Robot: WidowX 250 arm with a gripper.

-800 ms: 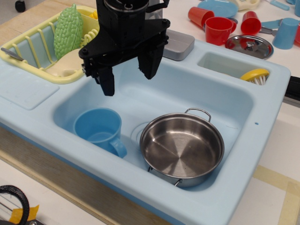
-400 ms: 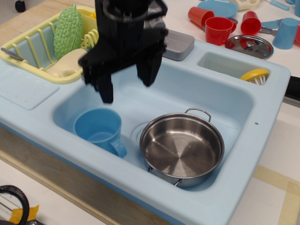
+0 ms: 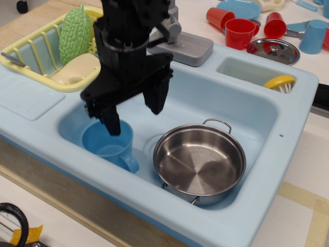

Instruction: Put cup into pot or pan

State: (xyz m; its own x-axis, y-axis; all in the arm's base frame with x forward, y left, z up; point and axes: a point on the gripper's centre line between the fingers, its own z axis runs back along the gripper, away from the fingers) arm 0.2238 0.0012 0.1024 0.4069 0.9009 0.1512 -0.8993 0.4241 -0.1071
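- A light blue toy sink unit (image 3: 288, 103) fills most of the frame, set on a pale counter with a wooden edge along the lower left.
- In the basin's lower left stands the cup (image 3: 109, 145), upright, its rounded handle pointing toward the lower right.
- Just beside it, lower centre-right in the basin, sits the pan (image 3: 199, 162), shiny and empty, with wire loop handles at its upper and lower edges; cup and pan are near but apart.
- The black gripper (image 3: 132, 110) hangs at centre left over the basin, its fingers spread wide. One finger (image 3: 110, 119) overlaps the cup's upper rim in the picture; the other (image 3: 156, 98) is over bare basin floor. Whether the finger touches the cup cannot be told.
- The arm hides part of the basin's back wall and part of the grey faucet base (image 3: 185, 47).
- Upper left: a yellow dish rack (image 3: 31, 49) holding a green bumpy vegetable (image 3: 74, 32).
- Upper right: red cups (image 3: 239, 32), a steel lid with a knob (image 3: 273, 50), a blue tumbler (image 3: 313, 36).
- A yellow brush (image 3: 280, 82) lies in the small side compartment at the right.
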